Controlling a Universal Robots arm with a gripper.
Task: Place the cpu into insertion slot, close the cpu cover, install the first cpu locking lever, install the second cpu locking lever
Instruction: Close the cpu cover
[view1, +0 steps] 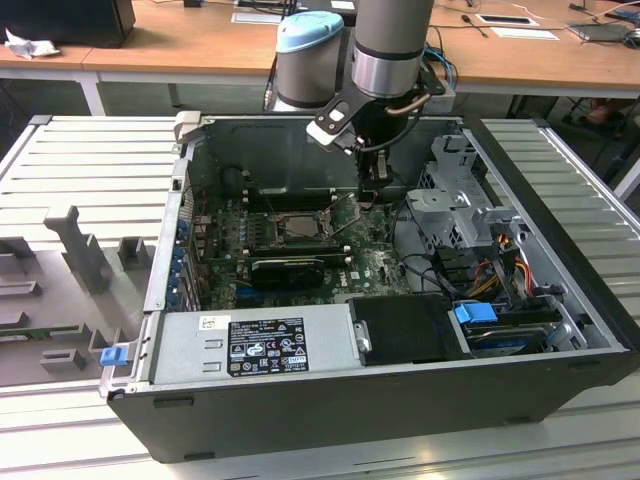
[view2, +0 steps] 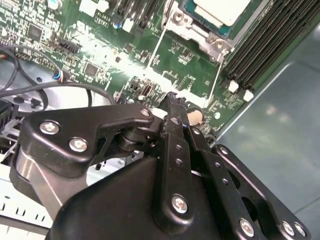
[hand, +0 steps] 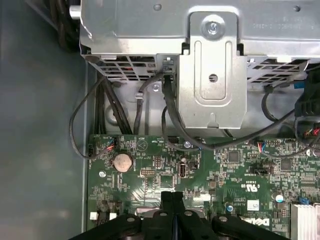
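Jaws clenched tip to tip, gripping nothing, hung low over motherboard (view2: 185, 55), just beside free end of one locking lever (view2: 214, 80). The other lever (view2: 156, 47) stood unlatched too. Beyond, cpu (view2: 222, 9) sat in insertion slot (view1: 268, 232); whether cpu cover lay shut, could not tell. Step judged: latching lever. Best done with closed tip pressed on lever's end, steady down-then-sideways sweep under hook, no slipping onto board parts.

Even bright light, perhaps glare on motherboard (view2: 107, 47)
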